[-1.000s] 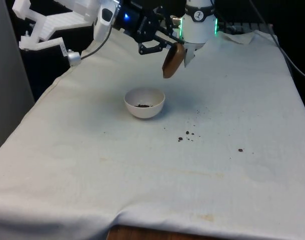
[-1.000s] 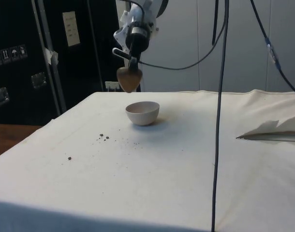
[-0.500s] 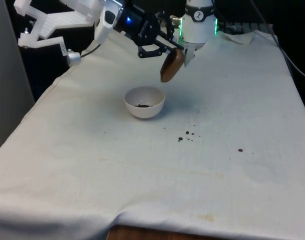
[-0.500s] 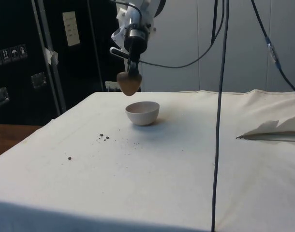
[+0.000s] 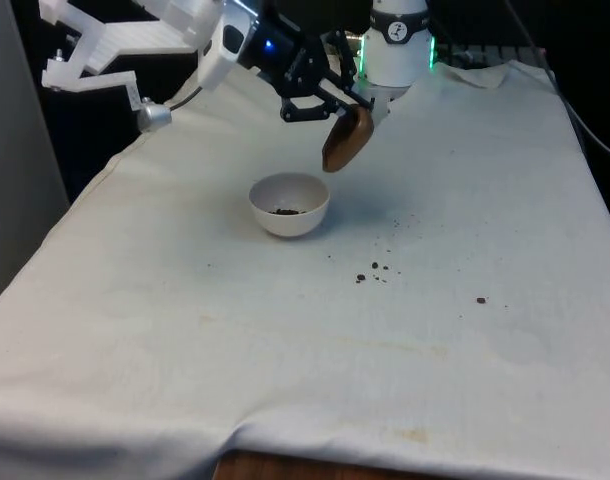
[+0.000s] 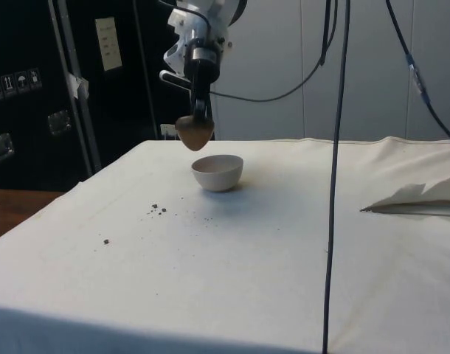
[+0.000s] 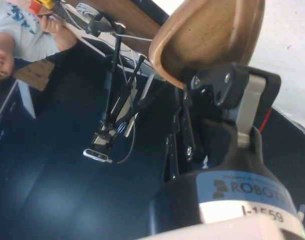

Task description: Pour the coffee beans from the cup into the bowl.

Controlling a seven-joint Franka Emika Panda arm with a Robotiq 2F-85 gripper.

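Observation:
A brown wooden cup [image 5: 346,138] hangs tipped on its side in the air, with my gripper [image 5: 330,104] shut on its rim. In the side view the cup [image 6: 194,132] hovers just above and beside the white bowl [image 6: 217,172]. The bowl [image 5: 289,204] sits on the white cloth and holds a few dark coffee beans [image 5: 284,211]. From the wrist the cup's [image 7: 207,35] inside looks bare, and one finger [image 7: 217,90] presses against its rim.
Spilled coffee beans [image 5: 373,271] lie on the cloth to the front view's right of the bowl, with one more [image 5: 480,299] farther out. A crumpled white sheet [image 6: 424,199] lies at the table's far side. A person [image 7: 15,30] appears in the wrist view.
The cup has swung slightly and sunk a little over the bowl's edge, while the arm's wrist turned. The bowl and the spilled beans have not moved.

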